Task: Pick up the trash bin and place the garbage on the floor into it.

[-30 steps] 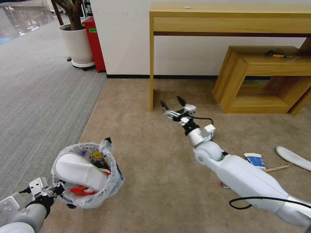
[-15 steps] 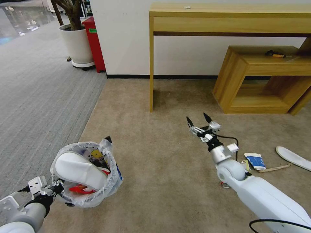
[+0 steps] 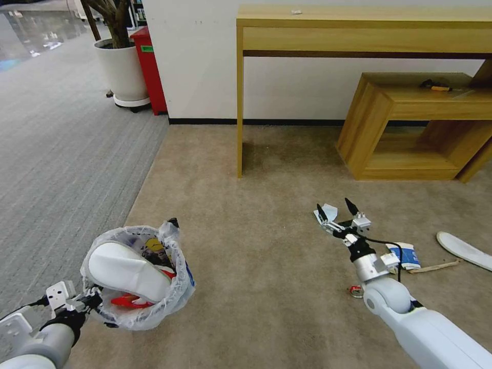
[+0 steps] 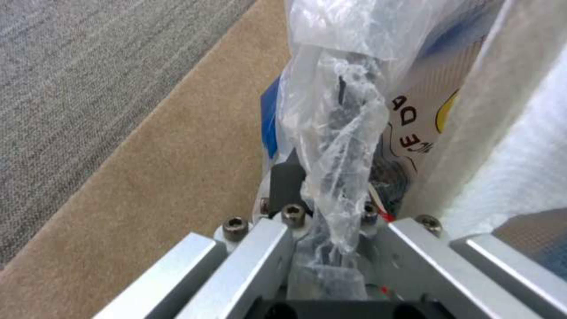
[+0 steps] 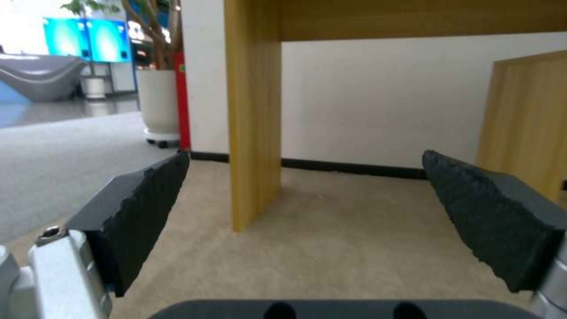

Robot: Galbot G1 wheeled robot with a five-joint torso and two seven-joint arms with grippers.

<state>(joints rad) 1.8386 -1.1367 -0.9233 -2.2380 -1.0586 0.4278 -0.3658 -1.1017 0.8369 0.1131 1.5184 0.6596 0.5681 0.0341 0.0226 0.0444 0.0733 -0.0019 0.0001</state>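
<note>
I use the tall wooden console table (image 3: 359, 28) as my reference. The trash bin (image 3: 138, 279) hangs well in front of the table's leg (image 3: 239, 102) and off to the robot's left, over the beige carpet (image 3: 246, 266) near its seam with the grey striped carpet (image 3: 66, 154). My left gripper (image 3: 95, 300) is clamped on the bin's rim and its crinkly printed bag; in the left wrist view the bunched plastic (image 4: 336, 146) runs straight down between the metal jaw plates. A white slipper (image 3: 125, 271) lies across the bin's mouth, with a red wrapper (image 3: 128, 301) beneath it.

My right gripper (image 3: 336, 210) sits in front of the table and to the right of that leg, jaws spread wide with nothing between them; the right wrist view shows both black ribbed pads (image 5: 141, 208) far apart, with the table leg and wall beyond. A small white scrap (image 3: 329, 211) lies on the carpet by its tips. Farther right, in front of the low wooden shelf (image 3: 420, 123), I see a blue-white paper cup (image 3: 405, 254), a wooden stick (image 3: 435, 266), a second white slipper (image 3: 466, 249) and a crushed can (image 3: 356, 291) beside the right wrist.
</note>
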